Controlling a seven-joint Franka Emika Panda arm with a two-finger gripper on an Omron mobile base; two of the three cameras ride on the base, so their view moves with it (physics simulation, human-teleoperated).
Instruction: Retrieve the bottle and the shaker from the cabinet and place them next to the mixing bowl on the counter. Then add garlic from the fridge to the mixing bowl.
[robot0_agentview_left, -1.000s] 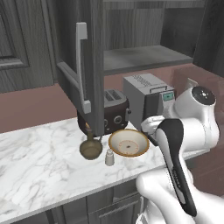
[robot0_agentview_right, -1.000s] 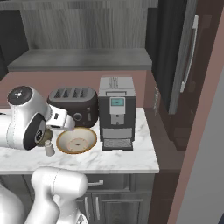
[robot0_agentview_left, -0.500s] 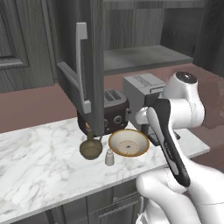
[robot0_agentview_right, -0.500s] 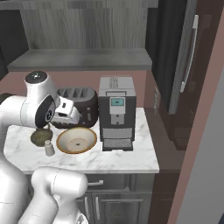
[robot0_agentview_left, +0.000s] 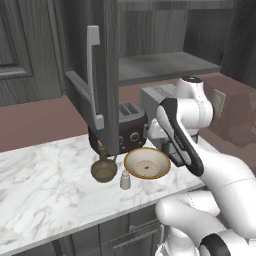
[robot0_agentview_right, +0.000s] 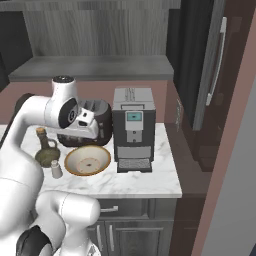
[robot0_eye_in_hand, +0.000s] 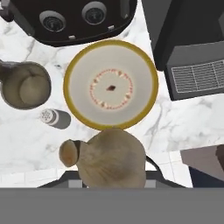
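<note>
Arm bent over counter, gripper (robot0_eye_in_hand: 113, 168) pointing down above mixing bowl (robot0_eye_in_hand: 110, 84), clamping garlic (robot0_eye_in_hand: 109, 157)

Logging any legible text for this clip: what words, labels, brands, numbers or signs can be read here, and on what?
None can be read.
Coffee machine: a small bluish screen on its front, too blurred to show any characters.
Toaster: two round dials, no legible markings.
Mixing bowl: a ring of reddish dots inside, a pattern and not lettering.
Bottle, shaker and the garlic in the end effector carry no labels.
</note>
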